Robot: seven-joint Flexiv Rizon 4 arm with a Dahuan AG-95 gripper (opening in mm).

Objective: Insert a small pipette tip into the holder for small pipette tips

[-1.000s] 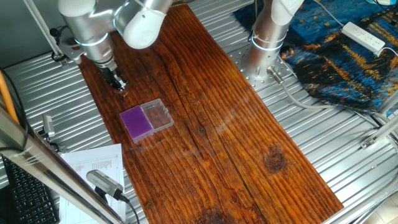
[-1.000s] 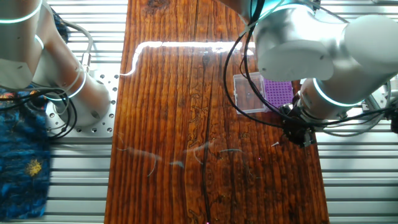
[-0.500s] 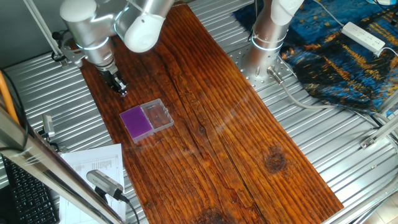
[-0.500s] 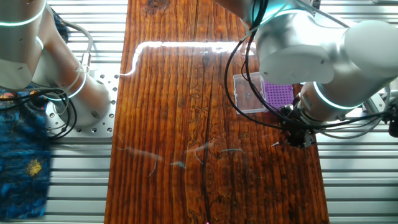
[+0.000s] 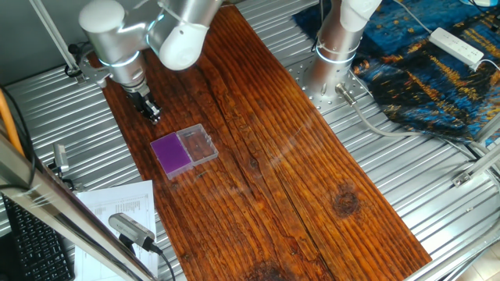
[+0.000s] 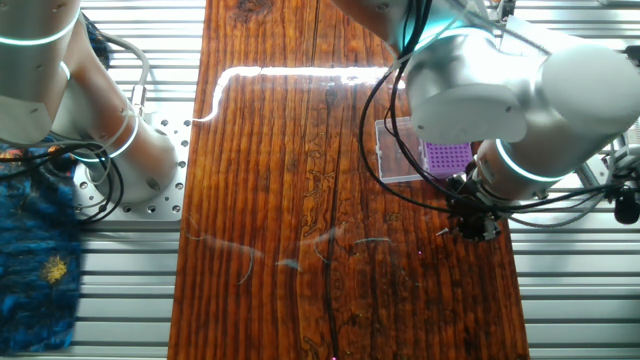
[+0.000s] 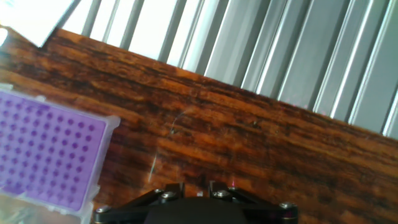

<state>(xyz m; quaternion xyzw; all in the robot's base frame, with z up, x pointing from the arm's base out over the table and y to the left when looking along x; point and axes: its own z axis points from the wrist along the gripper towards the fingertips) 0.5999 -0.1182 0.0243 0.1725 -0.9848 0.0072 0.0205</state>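
The claw (image 5: 153, 116) hangs near the bench's (image 5: 312, 179) edge; its state can't be told. The small pipette tip (image 7: 152, 168) looks light, slippery and fragile: best gripped at its wider end.

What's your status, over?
End effector low over wooden board, beside purple holder; jaw state unclear. Possible pale tip at fingers, unconfirmed. Holder holes unobstructed.

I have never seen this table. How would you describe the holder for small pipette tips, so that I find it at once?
Look at the long dark wooden board that lies across the ribbed metal table. Near its end under the robot's pincer sits a flat two-part box. The holder for small pipette tips is its bright purple half, dotted with rows of small holes; the clear plastic box joined to it is see-through.
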